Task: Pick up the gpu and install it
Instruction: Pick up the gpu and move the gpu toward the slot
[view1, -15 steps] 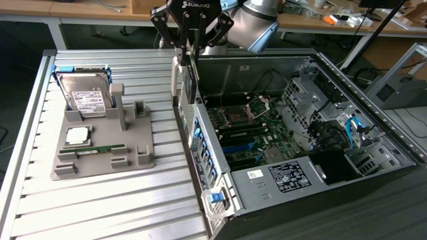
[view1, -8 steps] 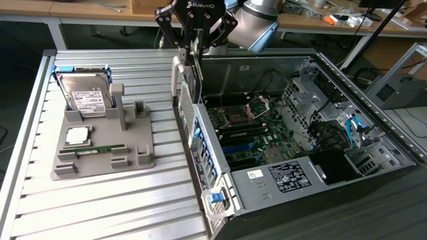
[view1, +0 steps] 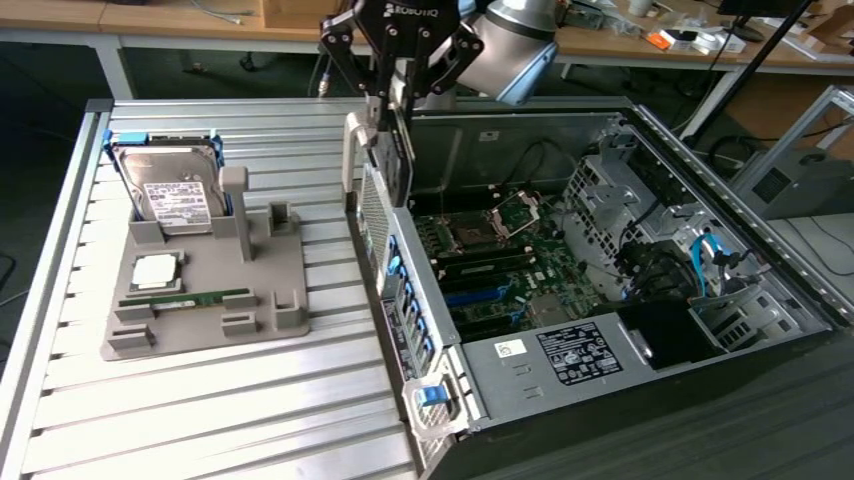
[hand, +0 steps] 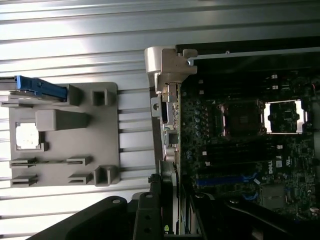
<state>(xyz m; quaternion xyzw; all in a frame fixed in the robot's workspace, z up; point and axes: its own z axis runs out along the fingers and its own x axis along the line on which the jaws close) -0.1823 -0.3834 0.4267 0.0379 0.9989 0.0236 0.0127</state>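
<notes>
Gripping gpu (view1: 395, 160) upright in hand (view1: 388, 105), over case wall (view1: 380, 215); hold card vertical, bracket (hand: 167, 62) along wall, edge square to blue slot (hand: 220, 179); lower slow, no twisting.

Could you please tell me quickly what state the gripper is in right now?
Gripper: closed on the gpu, holding it on edge by the rim of the open computer case.

The end effector (view1: 388, 112) grips the gpu (view1: 394, 165) upright above the open computer case (view1: 507, 140).
</notes>
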